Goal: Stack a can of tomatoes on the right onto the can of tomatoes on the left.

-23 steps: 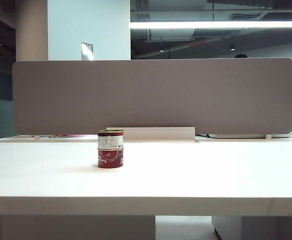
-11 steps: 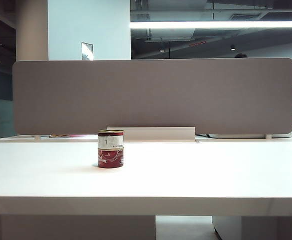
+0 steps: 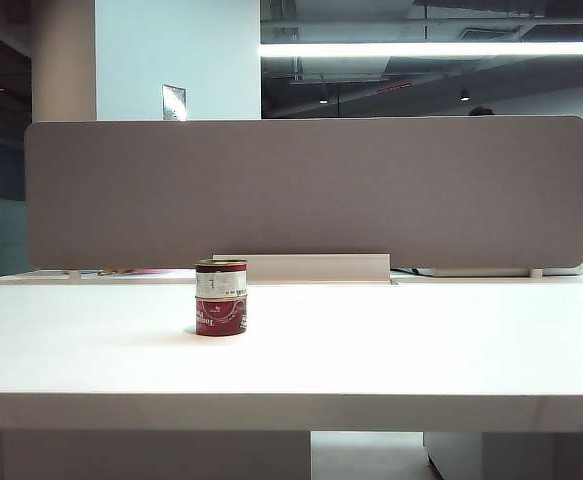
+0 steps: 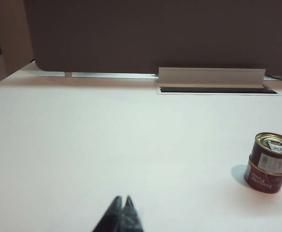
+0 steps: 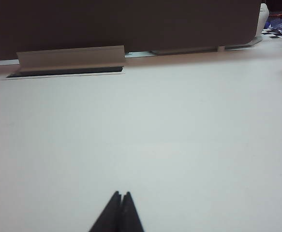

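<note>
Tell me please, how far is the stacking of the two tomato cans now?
It looks done: the upper can sits upright on the lower can on the white table. Nothing is in hand: the left tool and right tool are both shut, empty and away from the stack. Nothing visible is left.

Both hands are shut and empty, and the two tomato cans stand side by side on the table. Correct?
Not quite: the upper can sits stacked on the lower can, as the exterior view shows. The left hand and right hand are shut and empty.
</note>
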You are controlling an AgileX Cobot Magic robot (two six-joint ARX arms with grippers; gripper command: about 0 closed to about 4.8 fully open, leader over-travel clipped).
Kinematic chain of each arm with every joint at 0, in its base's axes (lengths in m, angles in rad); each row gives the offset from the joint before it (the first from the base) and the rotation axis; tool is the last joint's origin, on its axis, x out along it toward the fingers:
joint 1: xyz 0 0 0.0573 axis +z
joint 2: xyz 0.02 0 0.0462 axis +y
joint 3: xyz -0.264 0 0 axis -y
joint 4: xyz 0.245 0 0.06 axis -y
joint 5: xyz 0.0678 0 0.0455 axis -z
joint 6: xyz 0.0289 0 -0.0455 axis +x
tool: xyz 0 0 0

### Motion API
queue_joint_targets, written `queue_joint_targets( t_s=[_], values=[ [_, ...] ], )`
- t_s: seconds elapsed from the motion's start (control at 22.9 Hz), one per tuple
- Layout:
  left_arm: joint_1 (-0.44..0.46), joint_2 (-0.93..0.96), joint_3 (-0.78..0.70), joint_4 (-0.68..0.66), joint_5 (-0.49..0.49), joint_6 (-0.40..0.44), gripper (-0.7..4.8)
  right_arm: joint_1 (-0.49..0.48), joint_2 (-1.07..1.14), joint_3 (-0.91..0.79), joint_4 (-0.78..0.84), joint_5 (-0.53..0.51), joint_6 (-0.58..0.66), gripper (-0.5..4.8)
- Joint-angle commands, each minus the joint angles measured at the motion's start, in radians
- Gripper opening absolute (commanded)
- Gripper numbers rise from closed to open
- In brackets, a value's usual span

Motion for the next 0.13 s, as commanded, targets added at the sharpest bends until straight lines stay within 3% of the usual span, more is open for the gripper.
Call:
queue_joint_targets(
  t_s=[0.04, 0.13],
  values=[
    [0.001, 0.001, 0.003, 0.013, 0.002, 0.003, -0.06, 0.001, -0.002, -0.006, 0.013, 0.0, -0.002, -0.05],
    [0.001, 0.001, 0.003, 0.013, 0.002, 0.003, -0.06, 0.001, -0.002, -0.006, 0.013, 0.0, -0.002, -0.05]
  ],
)
